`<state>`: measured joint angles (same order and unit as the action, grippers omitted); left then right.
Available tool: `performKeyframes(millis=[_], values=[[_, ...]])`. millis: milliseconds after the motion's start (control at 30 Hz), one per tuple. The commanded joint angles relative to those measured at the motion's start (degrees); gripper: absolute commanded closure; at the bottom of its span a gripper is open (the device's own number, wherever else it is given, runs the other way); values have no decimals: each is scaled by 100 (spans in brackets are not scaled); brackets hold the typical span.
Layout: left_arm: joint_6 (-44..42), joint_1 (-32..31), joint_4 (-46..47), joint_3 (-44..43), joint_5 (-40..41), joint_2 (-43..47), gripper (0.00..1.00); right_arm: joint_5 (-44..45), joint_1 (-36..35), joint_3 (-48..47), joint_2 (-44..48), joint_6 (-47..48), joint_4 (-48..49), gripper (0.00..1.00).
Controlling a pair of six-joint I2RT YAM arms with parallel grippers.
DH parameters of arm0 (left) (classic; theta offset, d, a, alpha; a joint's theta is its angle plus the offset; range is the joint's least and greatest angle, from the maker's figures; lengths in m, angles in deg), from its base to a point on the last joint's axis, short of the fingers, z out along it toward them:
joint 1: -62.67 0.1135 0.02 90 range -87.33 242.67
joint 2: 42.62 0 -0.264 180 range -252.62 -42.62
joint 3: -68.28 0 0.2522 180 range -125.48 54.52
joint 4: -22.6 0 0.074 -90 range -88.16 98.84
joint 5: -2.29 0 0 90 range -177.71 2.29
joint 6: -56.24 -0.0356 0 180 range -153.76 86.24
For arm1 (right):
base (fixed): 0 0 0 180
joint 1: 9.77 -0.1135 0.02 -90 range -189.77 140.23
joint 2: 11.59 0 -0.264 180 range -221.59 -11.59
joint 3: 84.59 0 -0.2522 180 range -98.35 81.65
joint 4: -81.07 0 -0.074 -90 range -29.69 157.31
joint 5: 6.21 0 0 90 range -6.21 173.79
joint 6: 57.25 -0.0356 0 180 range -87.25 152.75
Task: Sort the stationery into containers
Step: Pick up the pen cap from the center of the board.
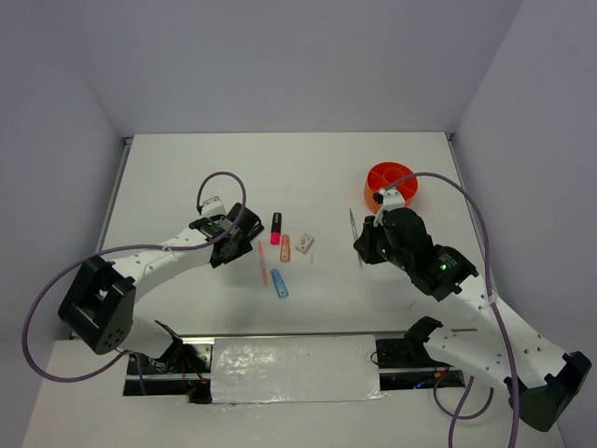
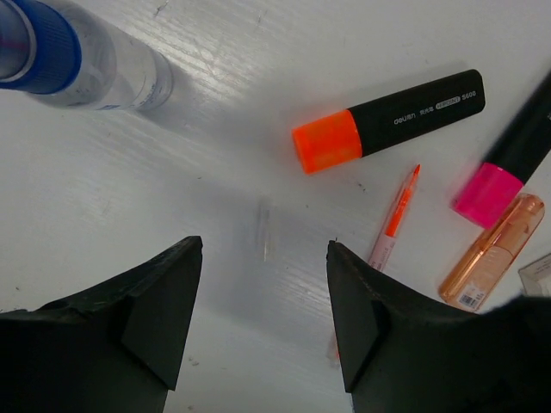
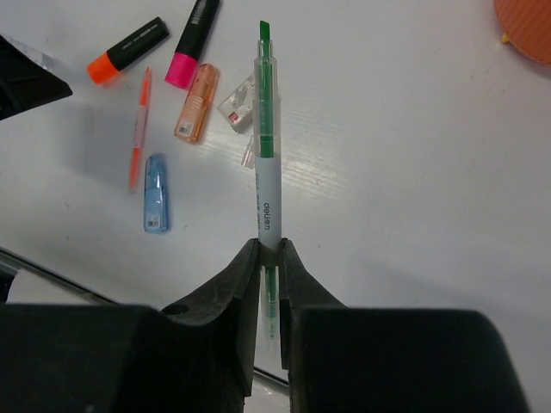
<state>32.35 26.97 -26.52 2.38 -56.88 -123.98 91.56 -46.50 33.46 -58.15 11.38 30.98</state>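
My right gripper (image 3: 269, 245) is shut on a white thin pen with a green tip (image 3: 267, 129) and holds it above the table, left of the orange tub (image 1: 390, 185); the top view shows the gripper (image 1: 362, 248) and the pen (image 1: 353, 224). My left gripper (image 2: 264, 245) is open and empty, low over the table, with a small clear piece (image 2: 264, 228) lying between its fingers. Beyond it lie the orange highlighter (image 2: 387, 120), pink highlighter (image 2: 508, 159), thin orange pen (image 2: 392, 215), peach bar (image 2: 491, 251) and the blue-capped bottle (image 2: 69, 56).
In the top view the pink highlighter (image 1: 276, 228), peach bar (image 1: 285, 247), white piece (image 1: 305, 244), orange pen (image 1: 262, 261) and light-blue strip (image 1: 279, 283) lie in a cluster between the arms. The tub's rim shows at the right wrist view's top right (image 3: 525, 26).
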Motion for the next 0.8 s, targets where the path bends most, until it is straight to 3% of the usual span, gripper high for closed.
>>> performKeyframes(millis=[0, 400, 767], values=[[-89, 98, 370, 89, -147, -133, 29, -100, -36, 81, 86, 89, 92, 100], [7, 116, 345, 169, -446, -653, 39, -320, -45, 160, -19, 80, 259, 100], [25, 125, 863, 538, -701, -1022, 47, -381, -45, 266, 7, 97, 268, 100]])
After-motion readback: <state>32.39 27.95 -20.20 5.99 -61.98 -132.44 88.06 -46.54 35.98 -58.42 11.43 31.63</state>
